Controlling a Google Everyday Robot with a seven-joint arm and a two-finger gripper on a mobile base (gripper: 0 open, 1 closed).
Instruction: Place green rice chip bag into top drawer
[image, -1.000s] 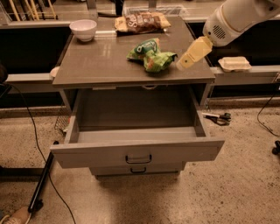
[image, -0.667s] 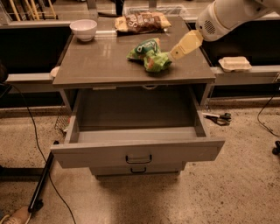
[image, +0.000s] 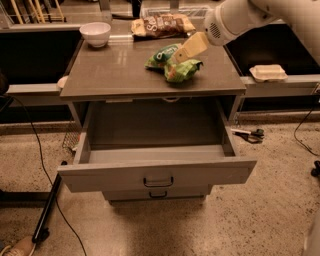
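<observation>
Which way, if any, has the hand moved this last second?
Yes. The hand moved left, from the right edge of the table to the green bag.

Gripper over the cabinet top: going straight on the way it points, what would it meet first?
Probably the green rice chip bag on the cabinet top, just beyond the gripper, down-left of it; depth is unclear.

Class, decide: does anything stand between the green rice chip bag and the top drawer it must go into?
Nothing visible does. The green rice chip bag lies on the cabinet top, gripper right at it; the top drawer below stands pulled open.
</observation>
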